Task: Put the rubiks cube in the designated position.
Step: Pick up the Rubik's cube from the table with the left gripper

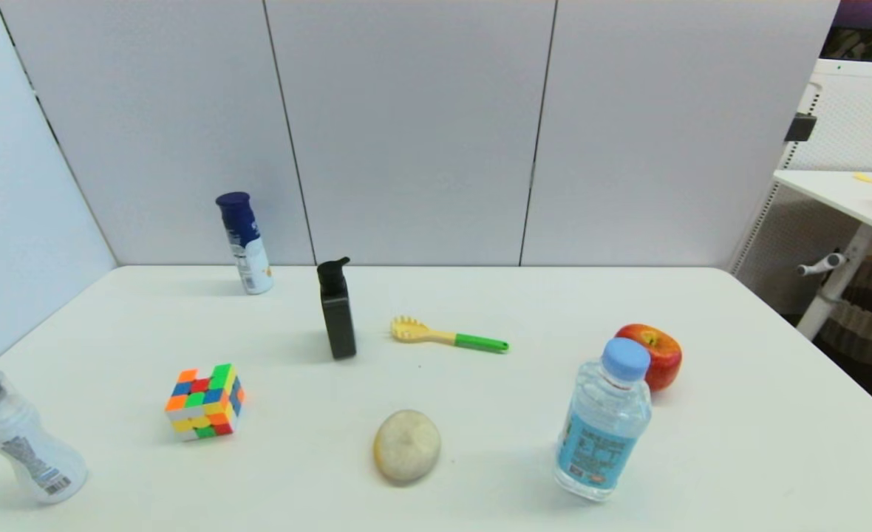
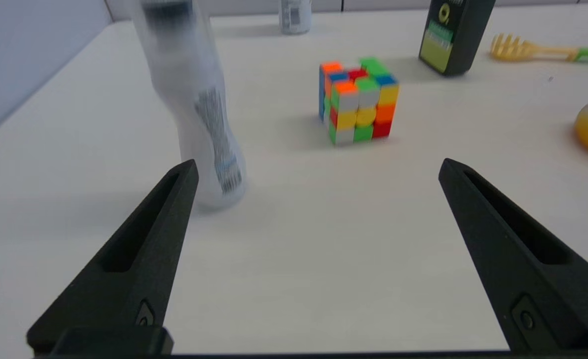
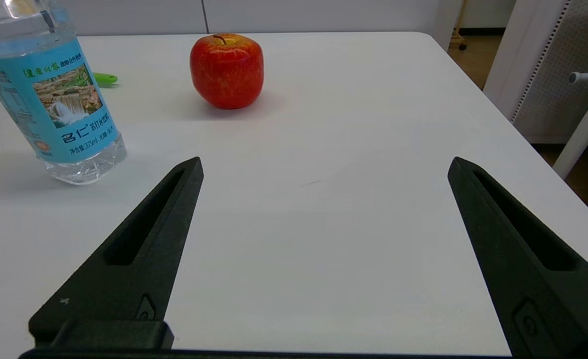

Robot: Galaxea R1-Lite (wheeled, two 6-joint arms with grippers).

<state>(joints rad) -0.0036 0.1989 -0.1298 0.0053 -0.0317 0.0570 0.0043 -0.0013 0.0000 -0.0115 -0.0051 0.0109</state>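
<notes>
The left claw [image 2: 316, 167] is spread wide and holds nothing, hovering low over the white counter [image 1: 525, 443] at its near left part, out of the head view. Ahead of its tips stands a frosted white bottle with a dark cap [image 2: 189, 99], close to the left finger, and beyond the gap sits the rubiks cube [image 2: 358, 101], resting flat on the counter and touching nothing.

The right claw [image 3: 324, 167] is likewise wide apart and empty, low over the near right part of the counter; ahead of it are a clear water bottle with a blue label [image 3: 50, 94] and a red apple [image 3: 227, 70].

In the head view the rubiks cube [image 1: 205, 403] lies at about 8 o'clock from the counter's middle. A black pump bottle [image 1: 337, 310] stands at 11 o'clock, a blue-capped spray can [image 1: 244, 242] beyond it near the wall. A yellow fork with a green handle [image 1: 447, 336] lies near the middle, a pale round stone-like lump [image 1: 406, 445] at 6 o'clock.
</notes>
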